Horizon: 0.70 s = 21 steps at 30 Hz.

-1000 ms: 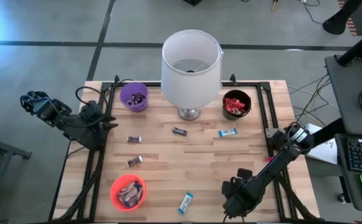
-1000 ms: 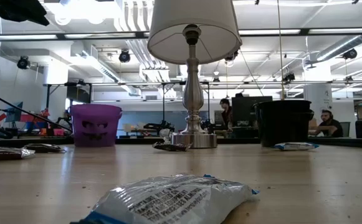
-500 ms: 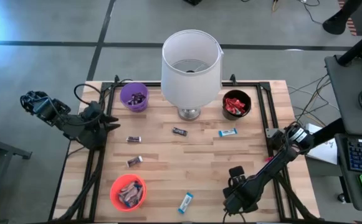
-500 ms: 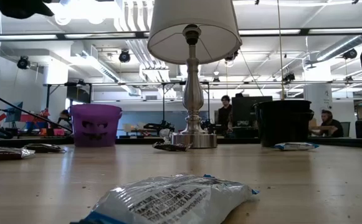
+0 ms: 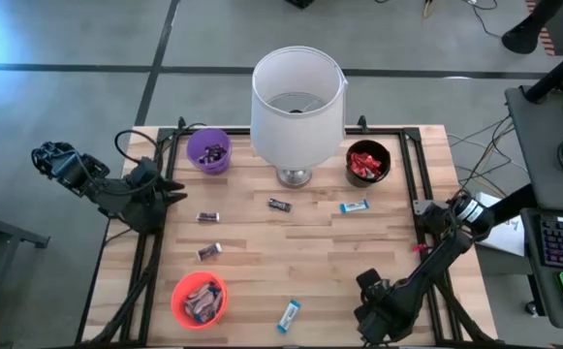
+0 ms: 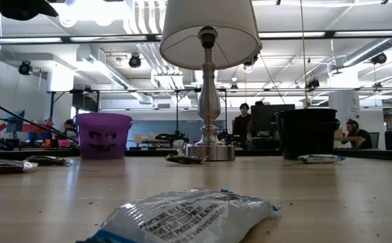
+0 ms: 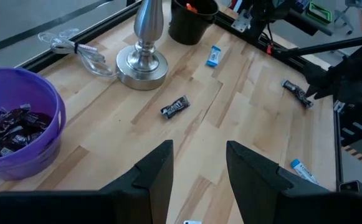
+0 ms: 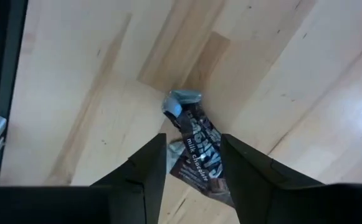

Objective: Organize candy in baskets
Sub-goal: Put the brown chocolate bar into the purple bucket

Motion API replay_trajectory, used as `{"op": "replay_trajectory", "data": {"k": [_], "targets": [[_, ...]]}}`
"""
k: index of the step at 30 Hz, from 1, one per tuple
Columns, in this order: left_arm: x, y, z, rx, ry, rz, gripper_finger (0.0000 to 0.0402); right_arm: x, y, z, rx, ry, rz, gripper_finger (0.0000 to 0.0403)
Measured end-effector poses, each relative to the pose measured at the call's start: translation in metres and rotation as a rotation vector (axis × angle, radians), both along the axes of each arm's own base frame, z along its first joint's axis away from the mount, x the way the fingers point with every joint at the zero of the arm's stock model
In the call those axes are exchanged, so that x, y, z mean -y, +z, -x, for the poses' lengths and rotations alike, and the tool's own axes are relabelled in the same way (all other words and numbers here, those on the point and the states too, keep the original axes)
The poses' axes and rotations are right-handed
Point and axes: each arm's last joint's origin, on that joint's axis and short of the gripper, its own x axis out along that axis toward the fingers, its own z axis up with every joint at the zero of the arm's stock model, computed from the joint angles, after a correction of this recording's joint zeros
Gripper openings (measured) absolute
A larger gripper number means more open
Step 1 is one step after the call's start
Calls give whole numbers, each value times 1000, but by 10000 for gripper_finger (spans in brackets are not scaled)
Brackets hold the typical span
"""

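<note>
Hovering low over the near right corner of the tabletop [image 5: 262,237], the right hand [image 8: 193,163] straddles a dark bar [image 8: 196,149]; its fingers [image 8: 149,171] are spread, one on each side, touching nothing. The bar's long axis runs roughly along the gap between them. The left hand [image 7: 196,165], released and empty, waits well apart by the purple bowl [image 5: 208,150]. Since a second ago the right hand has slid toward the right edge and narrowed slightly.

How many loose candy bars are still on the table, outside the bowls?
6: two near the left edge, one by the lamp base, one blue-and-white mid-right, another front-centre, one between the right gripper's fingers.
</note>
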Motion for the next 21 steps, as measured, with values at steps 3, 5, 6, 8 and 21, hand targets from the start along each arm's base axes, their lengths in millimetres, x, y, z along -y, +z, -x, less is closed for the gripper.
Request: {"op": "replay_trajectory", "data": {"k": [3, 5, 6, 8, 21], "targets": [[0, 0, 0, 4, 3, 5, 130, 0, -3, 2, 5, 4, 7, 135], [1, 1, -1, 8, 2, 7, 130, 1, -4, 3, 2, -5, 14, 134], [1, 1, -1, 9, 3, 8, 130, 1, -5, 3, 2, -5, 16, 135], [1, 1, -2, 9, 3, 8, 130, 2, -7, 4, -1, -5, 20, 137], [6, -1, -10, -15, 2, -7, 130, 7, -22, 8, -8, -7, 27, 144]]}}
